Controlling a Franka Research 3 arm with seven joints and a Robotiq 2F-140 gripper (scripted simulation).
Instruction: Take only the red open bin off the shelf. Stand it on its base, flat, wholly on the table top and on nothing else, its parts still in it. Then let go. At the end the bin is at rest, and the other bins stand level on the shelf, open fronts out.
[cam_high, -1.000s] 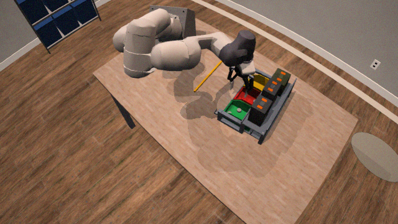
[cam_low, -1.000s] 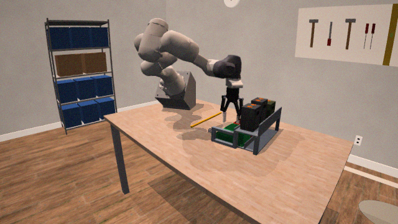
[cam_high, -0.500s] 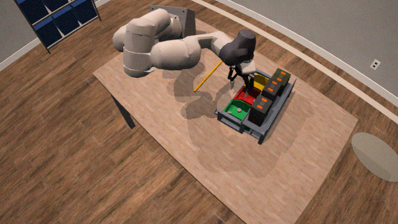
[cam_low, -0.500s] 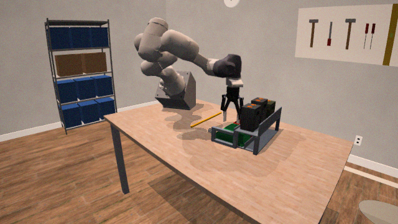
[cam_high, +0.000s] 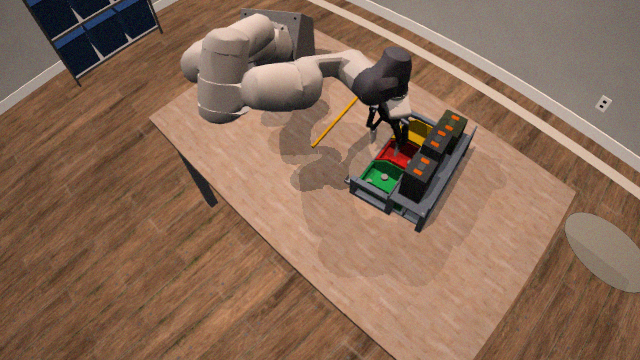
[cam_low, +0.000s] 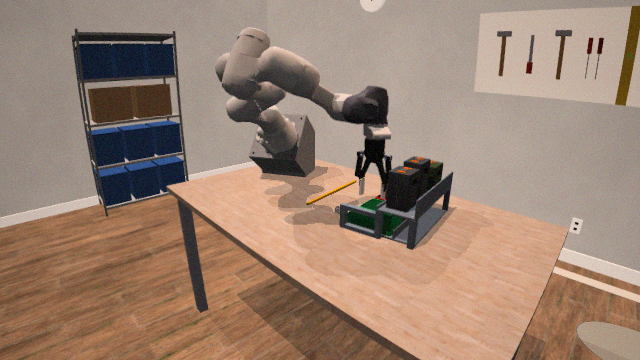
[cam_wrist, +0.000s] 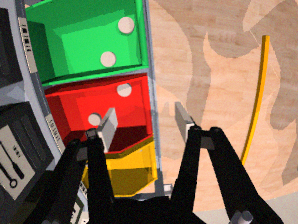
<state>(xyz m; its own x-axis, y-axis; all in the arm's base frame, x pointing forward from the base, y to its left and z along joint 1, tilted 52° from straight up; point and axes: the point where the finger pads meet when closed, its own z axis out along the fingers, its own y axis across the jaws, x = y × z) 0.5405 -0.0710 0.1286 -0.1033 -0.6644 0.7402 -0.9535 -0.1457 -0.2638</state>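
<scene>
The red bin (cam_high: 392, 159) (cam_low: 378, 197) (cam_wrist: 132, 106) sits in the grey shelf (cam_high: 370, 189) (cam_low: 378, 225) (cam_wrist: 156, 127), between the green bin (cam_high: 376, 172) (cam_low: 372, 204) (cam_wrist: 75, 50) and the yellow bin (cam_high: 420, 131) (cam_wrist: 145, 161). Two round pale parts show in the red bin, one pale part (cam_wrist: 124, 90) near its front and another (cam_wrist: 94, 119) farther in. My gripper (cam_high: 385, 145) (cam_low: 372, 193) (cam_wrist: 145, 113) is open and empty, pointing down. One finger is over the red bin's inside, the other is out beyond its front wall; whether the inner finger is below the rim is unclear.
Several dark cases (cam_high: 420, 175) (cam_low: 402, 187) (cam_wrist: 20, 150) with orange marks stand on the shelf's upper deck, behind the bins. A thin yellow-orange strip (cam_high: 335, 122) (cam_low: 331, 192) (cam_wrist: 258, 100) lies on the table (cam_high: 280, 210) (cam_low: 280, 240) in front of the shelf, on the robot's side.
</scene>
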